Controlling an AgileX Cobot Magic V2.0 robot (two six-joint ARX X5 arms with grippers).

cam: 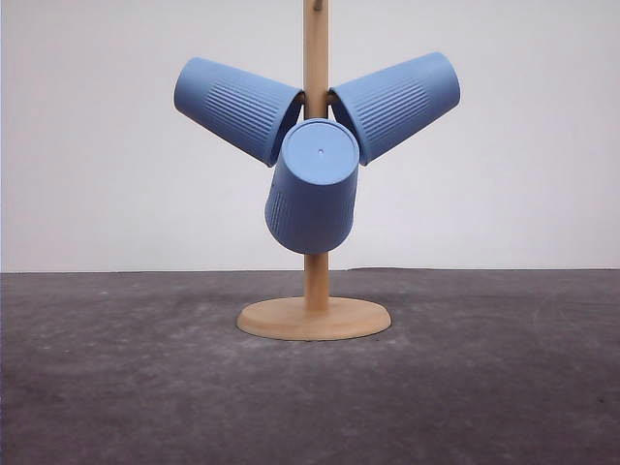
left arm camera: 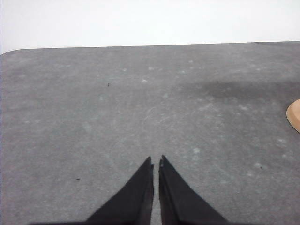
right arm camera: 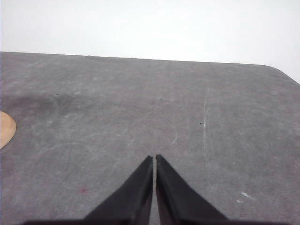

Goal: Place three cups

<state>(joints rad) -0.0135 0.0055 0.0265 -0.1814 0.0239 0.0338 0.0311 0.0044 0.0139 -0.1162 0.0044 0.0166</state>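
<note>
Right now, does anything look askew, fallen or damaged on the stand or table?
Nothing stands out. Three light-blue ribbed cups hang tilted on the upright wooden stand; the grey table shows only scuffs.

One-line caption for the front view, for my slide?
Three light-blue cups hang on the pegs of a wooden stand on the grey table.

plain white wall [cam: 523,136], dark grey tabletop [cam: 116,387]
</note>
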